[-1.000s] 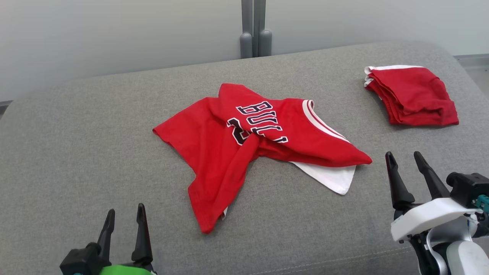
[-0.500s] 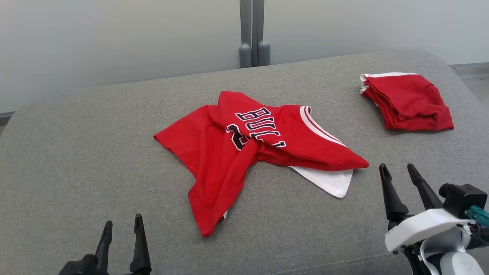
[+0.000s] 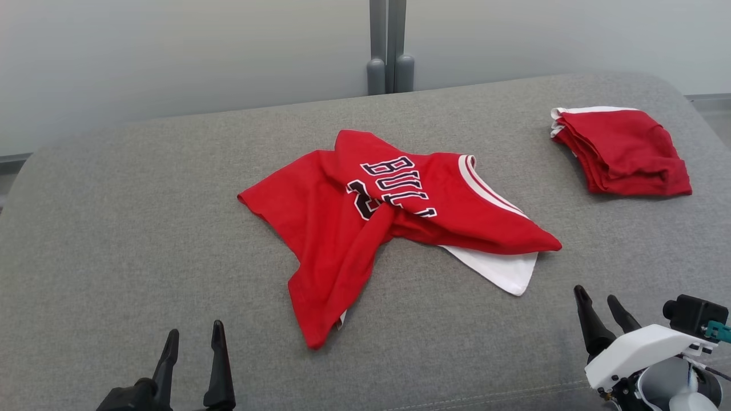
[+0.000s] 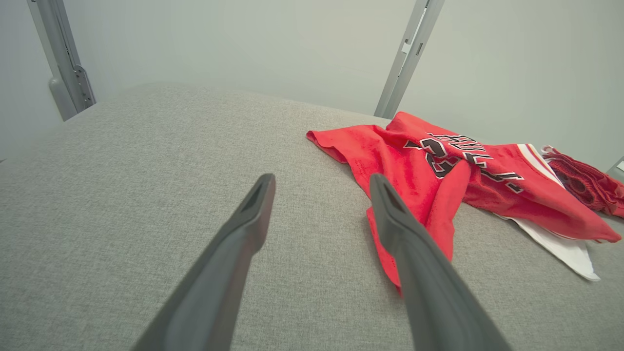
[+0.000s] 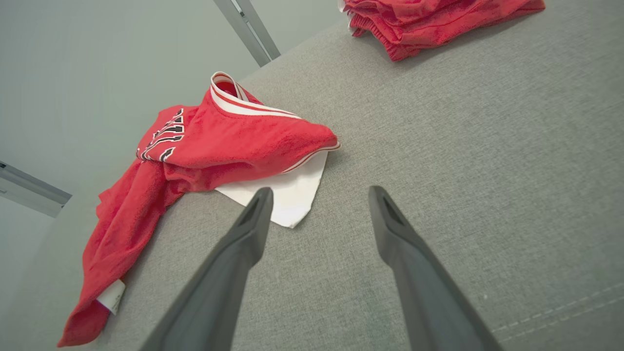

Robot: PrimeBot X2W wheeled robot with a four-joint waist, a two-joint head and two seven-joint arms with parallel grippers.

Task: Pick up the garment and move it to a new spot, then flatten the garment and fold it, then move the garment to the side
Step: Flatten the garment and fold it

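A red garment (image 3: 365, 222) with black lettering and a white inner layer lies crumpled in the middle of the grey cushioned surface (image 3: 143, 240). It also shows in the left wrist view, garment (image 4: 438, 180), and in the right wrist view, garment (image 5: 204, 151). My left gripper (image 3: 194, 337) stands open at the lower left, short of the garment's near corner, with nothing between its fingers. My right gripper (image 3: 597, 299) is open at the lower right, near the white flap, holding nothing. In both wrist views the left gripper (image 4: 321, 183) and right gripper (image 5: 317, 195) hover over bare fabric.
A folded red pile (image 3: 622, 148) sits at the far right of the surface, also seen as a folded pile (image 5: 429, 19) in the right wrist view. A grey post (image 3: 388, 45) stands behind the far edge against a pale wall. The surface's front seam (image 3: 514, 391) runs near my right arm.
My right gripper has drawn back and down toward the lower right corner. The left gripper sits at about the same height as a second ago; the head camera has shifted slightly. The garment lies unchanged.
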